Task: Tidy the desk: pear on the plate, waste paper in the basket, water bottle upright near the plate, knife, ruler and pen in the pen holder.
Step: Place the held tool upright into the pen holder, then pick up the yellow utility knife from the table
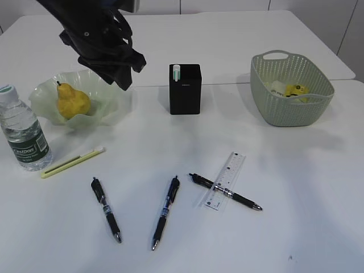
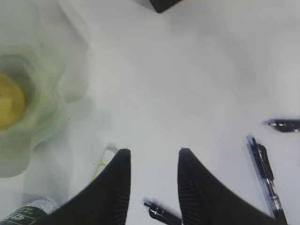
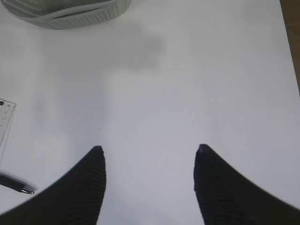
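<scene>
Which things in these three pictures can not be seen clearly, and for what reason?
- Right pincer: absent from the exterior view; only its open tips show in the right wrist view.
- Pen holder: exterior view cannot see inside; one white and green item pokes out, kind unclear.
- Basket: yellow and white contents partly hidden by its wall.
- Ruler: cut by the left edge in the right wrist view.
- Water bottle: cut off and blurred in the left wrist view.

The basket (image 3: 70, 11) is cut off by the top edge in the right wrist view. The ruler (image 3: 5, 117) is cut by the left edge. The pear (image 2: 9, 101) is blurred and cut off in the left wrist view. The black pen holder (image 2: 161, 4) is seen only as a corner.
</scene>
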